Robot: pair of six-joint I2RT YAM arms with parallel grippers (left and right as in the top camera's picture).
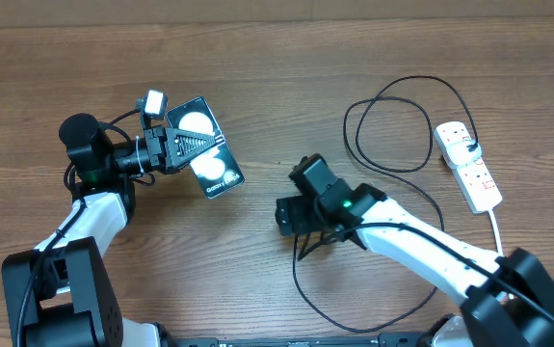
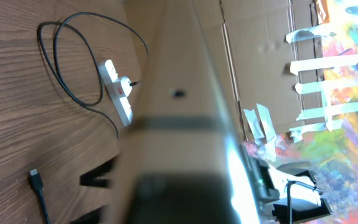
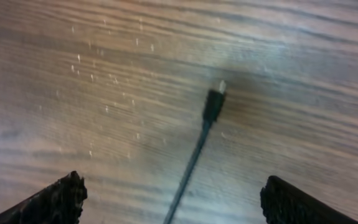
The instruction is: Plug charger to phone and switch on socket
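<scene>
Currently the left gripper (image 1: 192, 145) is clamped shut on the phone (image 1: 221, 173) — the right gripper (image 3: 172, 182) is spread wide, empty — over the charger (image 3: 212, 107) plug lying on the table (image 3: 73, 81).

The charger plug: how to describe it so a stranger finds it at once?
From the white power strip at the table's right, follow the thin black cable through its loops. Its free end, under the right end effector, is the plug: a tiny black tip, unlike the strip's thicker white cord.

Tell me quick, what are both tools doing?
Left tool: closed, holding the phone.
Right tool: open, empty, above the loose charger plug.
</scene>
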